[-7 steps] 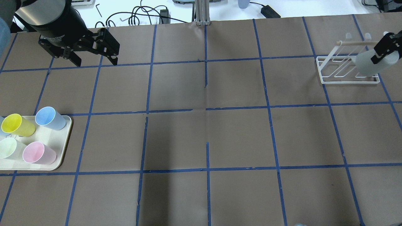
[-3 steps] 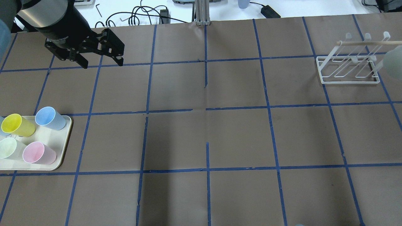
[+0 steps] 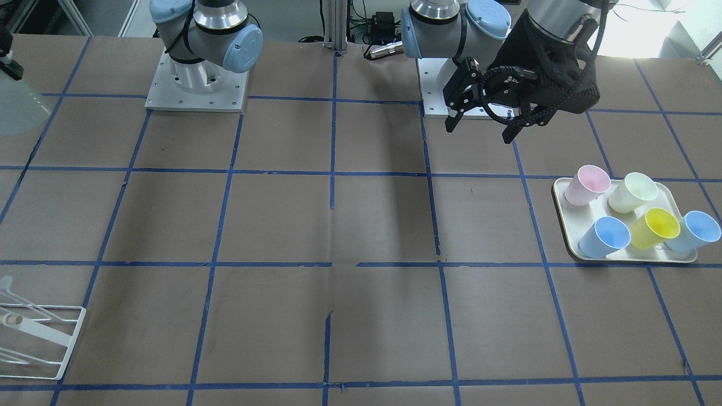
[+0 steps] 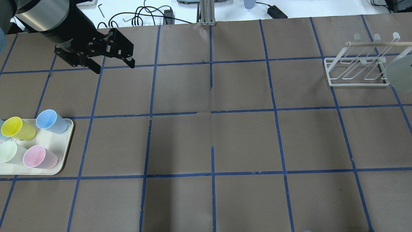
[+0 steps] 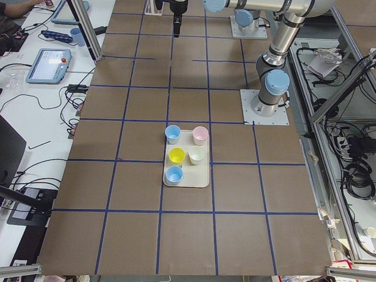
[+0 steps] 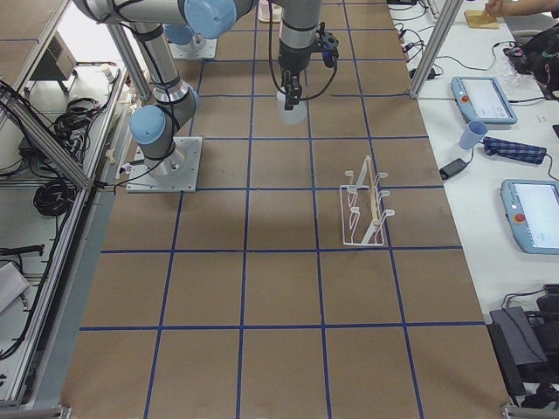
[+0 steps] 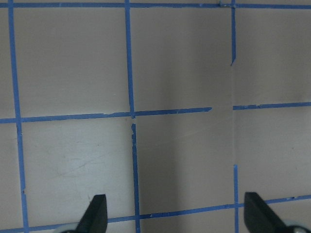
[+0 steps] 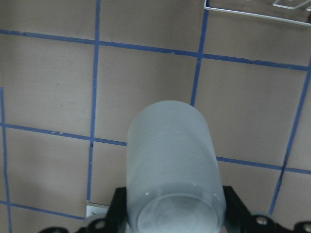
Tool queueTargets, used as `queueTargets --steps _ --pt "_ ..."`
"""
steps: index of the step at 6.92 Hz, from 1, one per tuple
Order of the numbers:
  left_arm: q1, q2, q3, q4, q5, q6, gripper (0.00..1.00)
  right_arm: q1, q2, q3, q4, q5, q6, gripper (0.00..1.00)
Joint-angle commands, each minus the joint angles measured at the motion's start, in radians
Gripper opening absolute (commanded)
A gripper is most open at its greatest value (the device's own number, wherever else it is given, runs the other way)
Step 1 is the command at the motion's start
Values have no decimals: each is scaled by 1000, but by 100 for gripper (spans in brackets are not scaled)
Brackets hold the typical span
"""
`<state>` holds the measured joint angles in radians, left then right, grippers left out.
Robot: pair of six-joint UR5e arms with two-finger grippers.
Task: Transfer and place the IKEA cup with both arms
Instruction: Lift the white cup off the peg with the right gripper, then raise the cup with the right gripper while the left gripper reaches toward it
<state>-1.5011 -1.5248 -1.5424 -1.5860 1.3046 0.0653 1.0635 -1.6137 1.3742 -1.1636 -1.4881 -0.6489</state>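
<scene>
The right tool (image 8: 175, 219) grips the cup (image 8: 170, 150) above the desk (image 4: 244, 138). The left tool (image 4: 113, 66) hangs open.

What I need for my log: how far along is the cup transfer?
Done: the right pincer holds the IKEA cup in the air, apart from the rack. In hand: the carry toward a handover, it seems. Left: the left pincer hangs open and empty, so handover and placing, likely on the tray, are not yet done.

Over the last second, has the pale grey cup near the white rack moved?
Yes. In the overhead view the IKEA cup has shifted right, from overlapping the white rack to beyond its right end.
</scene>
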Motion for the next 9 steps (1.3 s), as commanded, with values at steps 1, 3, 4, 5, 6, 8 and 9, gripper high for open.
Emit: queueTargets --steps 1,3,4,5,6,8,9 --pt "97 5 -11 -70 -228 52 100 1 6 -3 152 159 3 47" --pt "175 5 -54 -107 -569 106 100 0 38 8 324 395 3 45" --pt "176 12 -111 -104 -775 107 100 0 52 12 410 520 3 45" --pt "168 15 -152 -94 -885 108 100 0 55 14 467 604 24 45" --pt "165 3 -188 -94 -968 110 100 0 55 19 519 697 78 45" --pt "92 -21 -295 -68 -1155 207 100 1 55 19 668 872 145 45" --pt "31 -26 -351 25 -1245 208 100 3 54 20 674 902 166 47"
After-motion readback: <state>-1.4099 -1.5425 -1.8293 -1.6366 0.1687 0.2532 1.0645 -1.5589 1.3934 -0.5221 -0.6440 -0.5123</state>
